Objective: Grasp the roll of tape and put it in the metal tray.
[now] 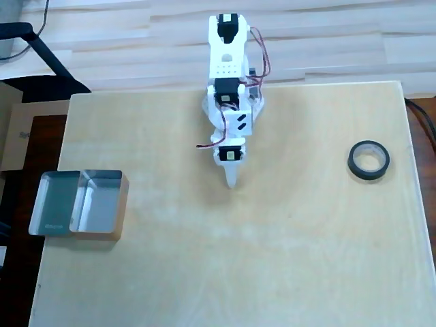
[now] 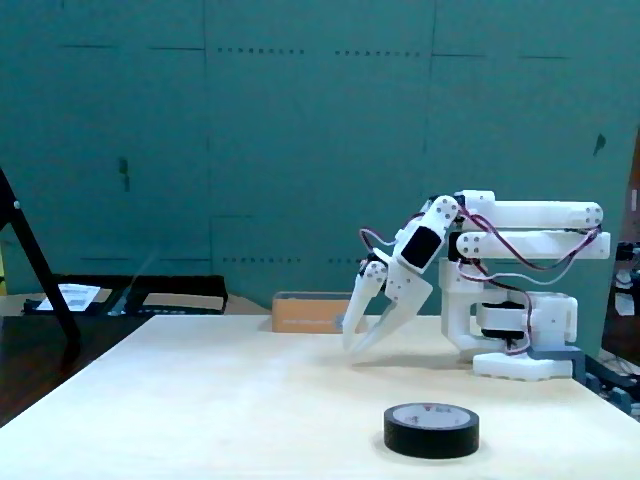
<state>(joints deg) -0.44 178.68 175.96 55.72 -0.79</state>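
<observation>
So the arm is folded up near its base with nothing picked up. In the overhead view the gripper (image 1: pixel 232 182) points down toward 6 o'clock, tips low over the bare wood. The fixed view shows the two fingers (image 2: pixel 358 318) nearly together with just a sliver between them at the tips, so I'd call it basically closed and empty.

The roll of tape (image 1: pixel 368 161) lies flat on the table (image 1: pixel 272 272), hole up, over by the right edge in the overhead view. From the gripper that's roughly 3 o'clock, maybe a hair toward 2, and well apart. It's a ring, so there's no long axis to line up with; any angle across the wall should work.

The metal tray (image 1: pixel 101 212) is the opposite way, around 8 o'clock from the gripper near the left edge, with that flat grey-green panel (image 1: pixel 56 211) butted against its left side.

My guess: the base has to swing to the tape first, open up, then travel right across the table.
</observation>
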